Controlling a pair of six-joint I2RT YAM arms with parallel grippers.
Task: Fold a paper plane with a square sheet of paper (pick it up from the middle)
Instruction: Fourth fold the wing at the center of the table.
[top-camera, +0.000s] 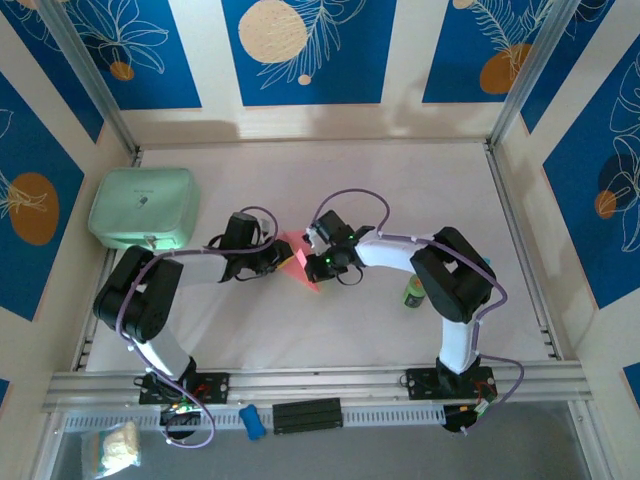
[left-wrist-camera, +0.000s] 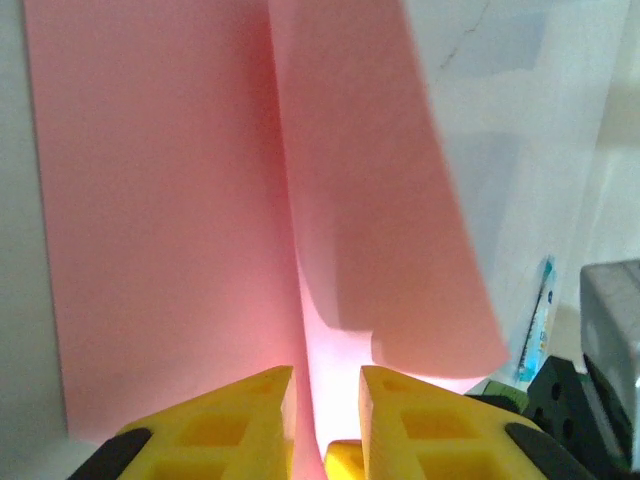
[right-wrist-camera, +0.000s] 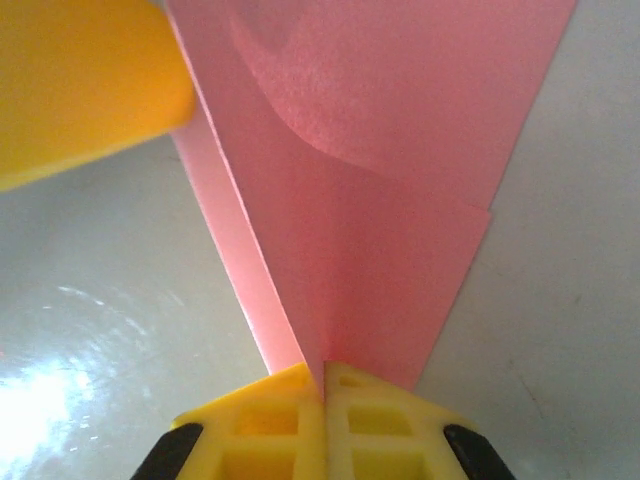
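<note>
Two tools meet over the middle of the surface (top-camera: 400, 190). Your right tool (right-wrist-camera: 323, 375) is clenched on the narrow creased end of the pink sheet of paper (right-wrist-camera: 380, 200). Your left tool (left-wrist-camera: 327, 375) stands slightly released, with the fold rising between its fingers. Farther out, a mint-green case (top-camera: 143, 207) sits far left and a green can (top-camera: 414, 292) sits right.

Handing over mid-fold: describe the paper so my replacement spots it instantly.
On the white table, look to its middle. The square sheet of paper is there, partly folded, one end pinched in the right gripper. It alone is pink; the rounded case and the small can are green.
</note>
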